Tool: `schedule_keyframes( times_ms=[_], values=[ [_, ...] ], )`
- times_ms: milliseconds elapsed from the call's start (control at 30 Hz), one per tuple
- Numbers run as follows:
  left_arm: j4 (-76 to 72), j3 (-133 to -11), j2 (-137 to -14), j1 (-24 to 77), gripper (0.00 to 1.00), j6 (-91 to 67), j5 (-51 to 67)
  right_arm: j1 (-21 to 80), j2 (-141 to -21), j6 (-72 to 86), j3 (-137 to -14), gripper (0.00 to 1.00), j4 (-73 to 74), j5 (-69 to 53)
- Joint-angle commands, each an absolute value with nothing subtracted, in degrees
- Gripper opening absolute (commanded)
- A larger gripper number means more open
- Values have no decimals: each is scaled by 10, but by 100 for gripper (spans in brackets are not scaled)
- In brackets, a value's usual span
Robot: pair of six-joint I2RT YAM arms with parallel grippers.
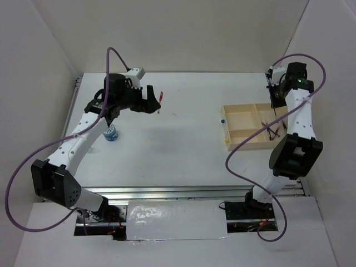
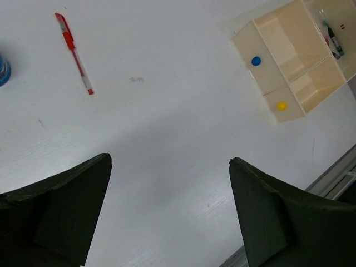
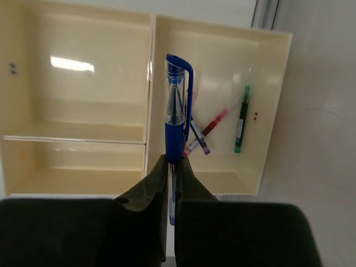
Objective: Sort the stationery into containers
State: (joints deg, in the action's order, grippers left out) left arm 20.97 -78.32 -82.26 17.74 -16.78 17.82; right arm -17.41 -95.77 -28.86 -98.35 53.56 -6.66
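Note:
My right gripper (image 3: 172, 161) is shut on a blue capped pen (image 3: 177, 111) and holds it upright over the beige tray (image 3: 83, 89), above the divider next to its right compartment. That compartment holds a red pen (image 3: 214, 121), a green-ended pen (image 3: 241, 119) and a purple-ended one (image 3: 198, 139). In the top view the right gripper (image 1: 275, 100) hangs over the tray (image 1: 242, 119). My left gripper (image 1: 150, 101) is open and empty above the table. A red pen (image 2: 74, 53) lies on the table just beyond it. A blue-and-white roll (image 1: 111, 133) stands beside the left arm.
The tray's left wall carries a blue dot (image 2: 256, 61) and a yellow dot (image 2: 282, 105). The tray sits close to the table's right edge. White walls enclose the table on the left, back and right. A metal rail (image 1: 183, 193) runs along the front edge.

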Motion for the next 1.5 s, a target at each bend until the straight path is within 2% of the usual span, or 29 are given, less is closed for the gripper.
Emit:
schedule_keyframes(
  times_ms=[0, 400, 500, 600, 700, 767, 867, 1000, 1067, 1200, 1400, 1467],
  values=[
    [185, -778, -818, 178, 99, -145, 159, -175, -989, -320, -979, 0, 554, -3],
    [188, -770, -867, 180, 99, -102, 85, -166, -1093, -293, -1000, 2, 541, 68],
    [183, -785, -899, 182, 99, -102, 55, -167, -1099, -289, -989, 11, 539, 73],
    [203, -839, -957, 191, 99, -120, 10, -168, -1102, -287, -982, 30, 541, 71],
    [210, -873, -1015, 199, 97, -123, 4, -170, -1098, -292, -972, 41, 536, 65],
    [201, -881, -1048, 207, 96, -127, -16, -172, -1097, -295, -976, 43, 540, 62],
    [171, -895, -1091, 222, 93, -124, -53, -174, -1087, -293, -996, 45, 561, 45],
    [189, -966, -1164, 233, 83, -126, -108, -174, -1044, -282, -1026, 45, 599, -24],
    [200, -997, -1211, 228, 78, -130, -108, -175, -1024, -282, -1045, 45, 628, -69],
    [204, -1056, -1267, 208, 76, -144, -102, -185, -951, -259, -1046, 46, 642, -182],
    [200, -1109, -1335, 203, 72, -125, -113, -185, -875, -246, -1019, 46, 657, -249],
    [198, -1119, -1352, 203, 64, -116, -108, -186, -855, -239, -1016, 46, 658, -267]
  ],
)
